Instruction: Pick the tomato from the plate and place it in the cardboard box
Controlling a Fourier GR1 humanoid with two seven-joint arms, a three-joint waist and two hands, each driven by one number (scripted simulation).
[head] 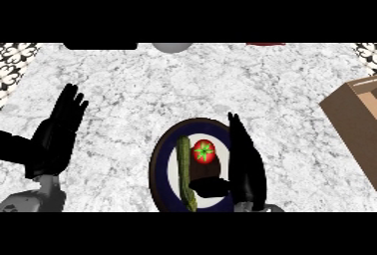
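Nearest my viewpoint, the right hand (245, 164) stands edge-on over the right side of the plate (160, 158), fingers straight and pointing away from me, thumb (210, 186) spread toward the left over the plate's lower part; it is open and has hold of nothing. Just left of those fingers I see the tomato (204, 151), red with a green star-shaped calyx, lying on the plate and not touched by the hand as far as I can tell. Beside the tomato, toward the plate's left, lies a long green cucumber (185, 172), running lengthwise down the plate. At the left of the view my left hand (57, 134) rests open, fingers straight and up, above the marble counter (147, 84), well apart from the plate. At the right edge stands the cardboard box (358, 124), brown and partly cut off, well apart from the tomato.
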